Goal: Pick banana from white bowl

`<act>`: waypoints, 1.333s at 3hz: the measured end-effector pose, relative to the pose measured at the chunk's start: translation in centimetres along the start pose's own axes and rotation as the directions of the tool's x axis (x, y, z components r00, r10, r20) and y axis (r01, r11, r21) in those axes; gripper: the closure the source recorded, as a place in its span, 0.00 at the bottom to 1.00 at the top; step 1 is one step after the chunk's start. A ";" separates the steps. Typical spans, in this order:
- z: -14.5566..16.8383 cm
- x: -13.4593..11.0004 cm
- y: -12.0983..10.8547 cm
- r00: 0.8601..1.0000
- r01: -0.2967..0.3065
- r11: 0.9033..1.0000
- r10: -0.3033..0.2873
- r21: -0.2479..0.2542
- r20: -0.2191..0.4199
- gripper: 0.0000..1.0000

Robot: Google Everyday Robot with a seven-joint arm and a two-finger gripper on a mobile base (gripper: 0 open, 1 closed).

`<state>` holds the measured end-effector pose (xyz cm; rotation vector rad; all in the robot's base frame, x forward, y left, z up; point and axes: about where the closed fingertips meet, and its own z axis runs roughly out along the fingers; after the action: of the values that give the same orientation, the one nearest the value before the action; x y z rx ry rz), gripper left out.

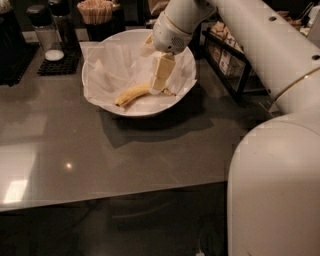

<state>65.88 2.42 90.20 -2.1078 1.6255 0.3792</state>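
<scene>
Banana (132, 94): yellow, curved, lying on crinkled paper (114, 64) in the front half of the white bowl (142, 112), stem end toward the right.
Gripper (158, 88): reaching down into the bowl from the white arm (240, 25), tip at the banana's right end. Jaws: open, not clenched on the fruit.
Bowl: on the grey table (100, 160).
Behind: shaker (44, 30) on a black mat (57, 64), cup of wooden sticks (95, 10).
Right: wire rack (231, 65).

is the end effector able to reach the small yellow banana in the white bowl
Probably yes: the end effector is inside the paper-lined white bowl, at one end of the yellow banana; nothing covers it.
</scene>
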 end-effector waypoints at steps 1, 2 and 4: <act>0.0 0.0 0.0 1.000 0.000 1.000 0.000 0.000 0.000 0.25; 2.0 0.4 -0.2 1.000 -0.020 1.000 0.020 -0.020 0.020 0.20; 5.7 2.0 -0.9 0.997 -0.066 0.997 0.068 -0.046 0.038 0.20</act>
<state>67.61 3.75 84.52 -2.0689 1.6832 0.4802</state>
